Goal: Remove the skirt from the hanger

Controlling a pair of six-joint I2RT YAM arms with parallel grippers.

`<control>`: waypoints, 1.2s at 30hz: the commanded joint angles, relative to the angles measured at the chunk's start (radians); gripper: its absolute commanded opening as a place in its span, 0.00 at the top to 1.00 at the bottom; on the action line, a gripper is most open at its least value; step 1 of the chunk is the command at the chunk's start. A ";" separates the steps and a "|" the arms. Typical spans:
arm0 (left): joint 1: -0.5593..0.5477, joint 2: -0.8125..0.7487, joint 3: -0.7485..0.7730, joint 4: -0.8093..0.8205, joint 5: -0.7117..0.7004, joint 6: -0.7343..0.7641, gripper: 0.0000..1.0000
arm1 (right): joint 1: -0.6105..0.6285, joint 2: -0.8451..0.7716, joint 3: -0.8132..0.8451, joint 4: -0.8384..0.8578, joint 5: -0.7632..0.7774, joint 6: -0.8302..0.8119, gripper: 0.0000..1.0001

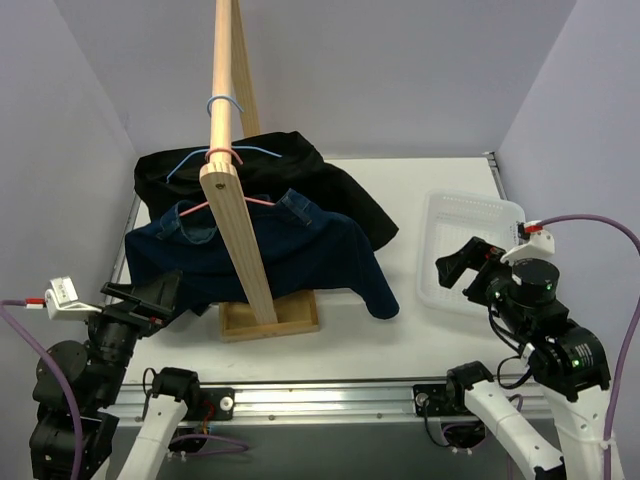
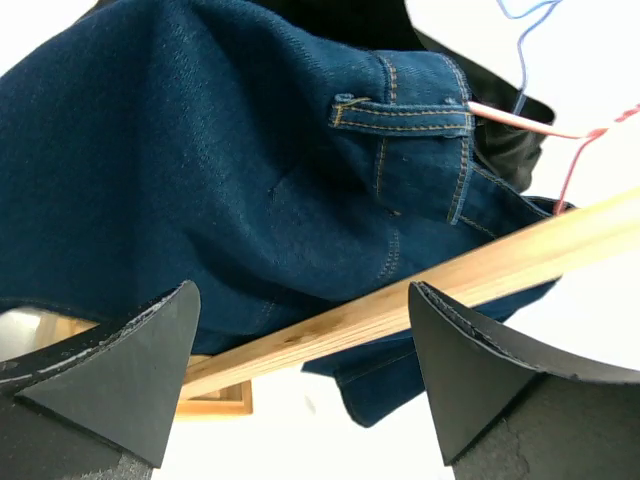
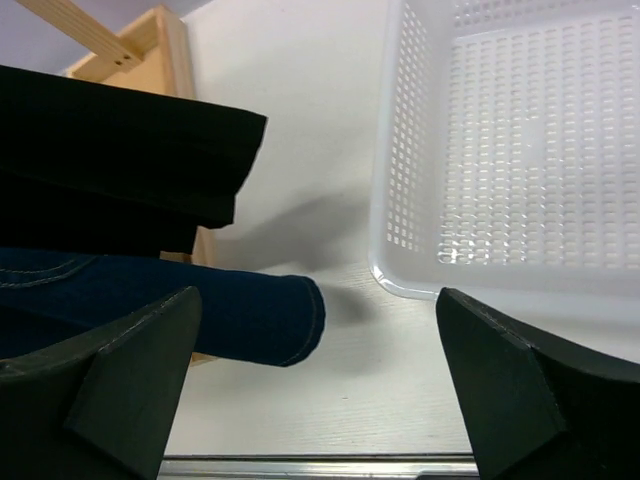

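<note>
A dark blue denim skirt (image 1: 300, 250) hangs on a pink wire hanger (image 1: 190, 208) from a slanted wooden pole (image 1: 225, 120). Its hem hangs above the table. In the left wrist view the skirt (image 2: 200, 180) fills the upper frame, with the pink hanger (image 2: 520, 122) coming out at the waistband. My left gripper (image 1: 150, 295) is open and empty, just left of the skirt's lower edge (image 2: 300, 370). My right gripper (image 1: 468, 268) is open and empty, right of the skirt's hem (image 3: 250, 315), apart from it (image 3: 315, 385).
A black garment (image 1: 300, 170) hangs behind the skirt on a blue hanger (image 1: 190, 160). The pole stands on a wooden base (image 1: 270, 320). A white perforated basket (image 1: 470, 220) sits at the right, close to my right gripper (image 3: 520, 150).
</note>
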 commanded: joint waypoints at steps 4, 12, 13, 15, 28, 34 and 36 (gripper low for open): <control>-0.038 -0.126 -0.087 0.100 0.005 -0.049 0.06 | -0.001 0.069 0.067 -0.054 0.064 -0.083 0.00; -0.105 -0.091 -0.049 0.030 -0.115 0.016 0.06 | -0.001 0.135 0.121 0.066 -0.108 -0.196 0.00; -0.108 -0.044 -0.027 0.002 -0.124 0.029 0.06 | -0.001 0.152 0.133 0.096 -0.155 -0.221 0.00; -0.108 0.011 0.032 -0.062 -0.130 0.070 0.06 | -0.001 0.202 0.168 0.139 -0.283 -0.225 0.00; -0.108 0.154 0.103 -0.132 -0.044 0.168 0.01 | 0.033 0.566 0.481 0.376 -0.778 -0.279 0.06; -0.108 0.163 0.093 -0.135 0.011 0.182 0.00 | 0.071 0.622 0.545 0.452 -0.950 -0.302 0.07; -0.108 0.168 0.085 -0.130 0.028 0.188 0.00 | 0.114 0.626 0.532 0.486 -0.980 -0.288 0.07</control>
